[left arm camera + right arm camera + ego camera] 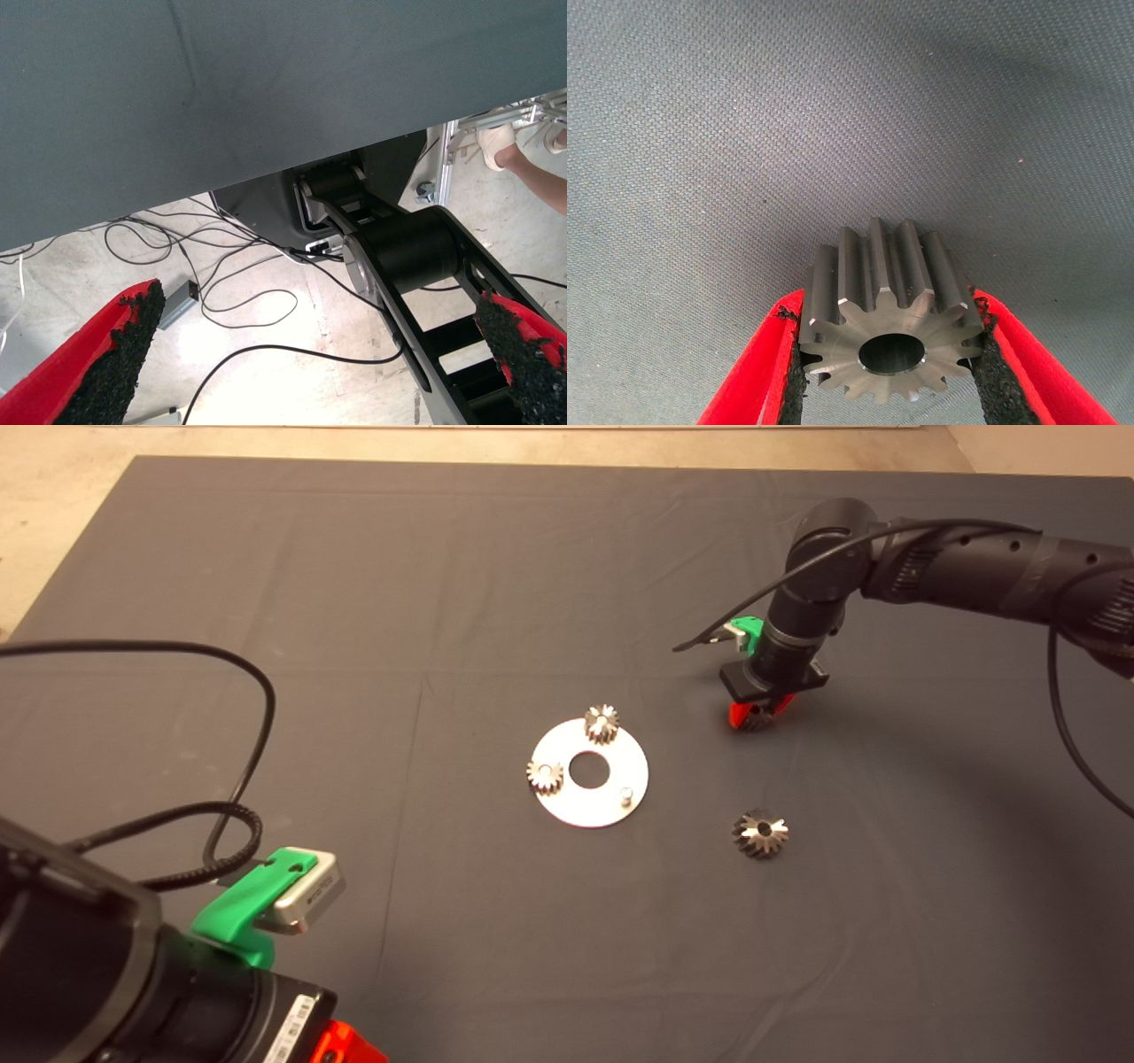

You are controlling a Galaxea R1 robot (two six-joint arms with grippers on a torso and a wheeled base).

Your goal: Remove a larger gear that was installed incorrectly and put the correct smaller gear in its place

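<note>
The smaller gear [877, 266], silvery with close teeth and a centre hole, sits between my right gripper's [884, 301] two red fingers, with the black pads against its teeth on both sides. In the head view that gripper [753, 714] is low over the mat, to the right of and beyond the round silver plate [613, 749]. The larger gear [760, 833], darker with flaring teeth, lies loose on the mat to the right of the plate. The plate carries two small gears [601, 724] [545, 776] and one bare pin [625, 795]. My left gripper [347, 1045] is parked at the lower left, open and empty.
The left wrist view shows its open gripper [321, 301] over the mat's edge [266, 168], with floor cables, the robot's dark base and a person's leg and shoe [500, 146] beyond. A black cable [257, 691] loops over the mat's left side.
</note>
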